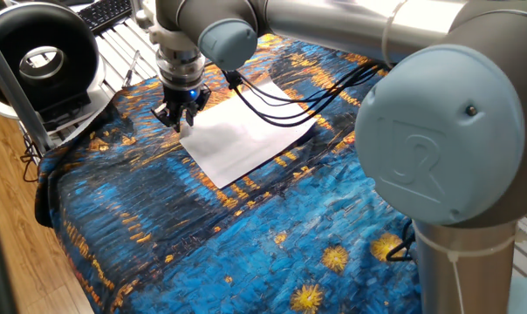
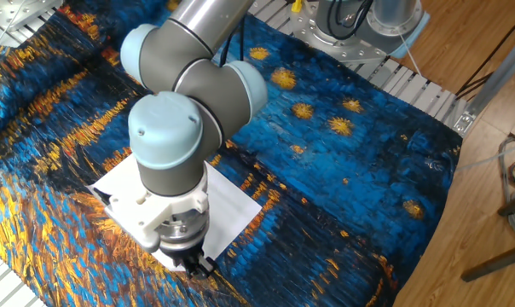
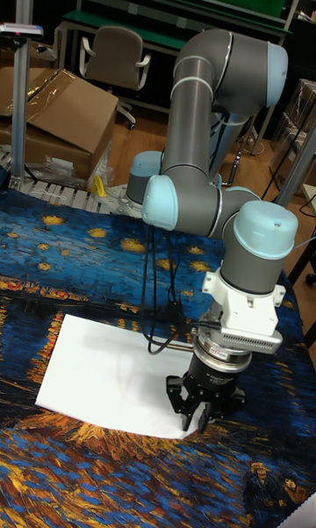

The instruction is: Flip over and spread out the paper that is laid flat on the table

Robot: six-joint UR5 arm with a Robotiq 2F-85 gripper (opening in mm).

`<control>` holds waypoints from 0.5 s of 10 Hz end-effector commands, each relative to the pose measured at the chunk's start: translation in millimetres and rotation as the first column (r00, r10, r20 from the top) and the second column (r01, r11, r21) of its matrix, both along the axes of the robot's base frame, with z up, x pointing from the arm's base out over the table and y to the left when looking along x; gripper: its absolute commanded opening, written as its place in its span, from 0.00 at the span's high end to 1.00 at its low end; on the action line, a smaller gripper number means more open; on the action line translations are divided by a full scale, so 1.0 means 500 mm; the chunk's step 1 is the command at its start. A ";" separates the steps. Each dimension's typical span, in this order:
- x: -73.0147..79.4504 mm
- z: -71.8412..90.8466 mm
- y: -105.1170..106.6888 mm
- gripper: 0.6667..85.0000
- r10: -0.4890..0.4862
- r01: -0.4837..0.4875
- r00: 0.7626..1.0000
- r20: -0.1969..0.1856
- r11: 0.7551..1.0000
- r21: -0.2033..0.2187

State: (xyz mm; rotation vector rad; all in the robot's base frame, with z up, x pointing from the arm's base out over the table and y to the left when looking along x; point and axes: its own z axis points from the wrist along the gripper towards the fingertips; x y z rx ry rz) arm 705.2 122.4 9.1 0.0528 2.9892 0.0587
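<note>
1. The paper (image 1: 246, 133) lies flat on the table (image 1: 202, 244), a white sheet on blue cloth streaked with orange and yellow. It sits toward the table's end nearest the black ring-shaped device (image 1: 41, 59).
2. The gripper (image 1: 178, 119) points straight down over the sheet's corner. In the tall fixed view its tips (image 3: 197, 420) reach the paper's near right corner, at the edge where white meets cloth.
3. Fingers look partly open, with a clear gap between the tips. Whether they pinch the paper's edge, I cannot tell; the tips are dark and small in all three views.
4. In the other fixed view the arm's wrist covers much of the sheet; paper (image 2: 232, 205) shows to either side, with the gripper (image 2: 193, 263) at its lower corner.
5. Black cables (image 1: 281, 92) trail from the wrist across the paper's top.
6. The sheet looks smooth, except at the gripper, where the corner looks bent up.
7. A cardboard box (image 3: 61, 120) and a chair (image 3: 114, 59) stand behind the table in the tall view.
</note>
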 end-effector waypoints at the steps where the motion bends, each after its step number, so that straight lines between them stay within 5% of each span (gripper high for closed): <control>1: -0.004 0.002 -0.012 0.75 -0.022 0.022 1.000 -0.014 1.000 -0.010; 5: -0.008 0.010 -0.024 0.94 -0.043 0.042 0.999 -0.031 0.999 -0.029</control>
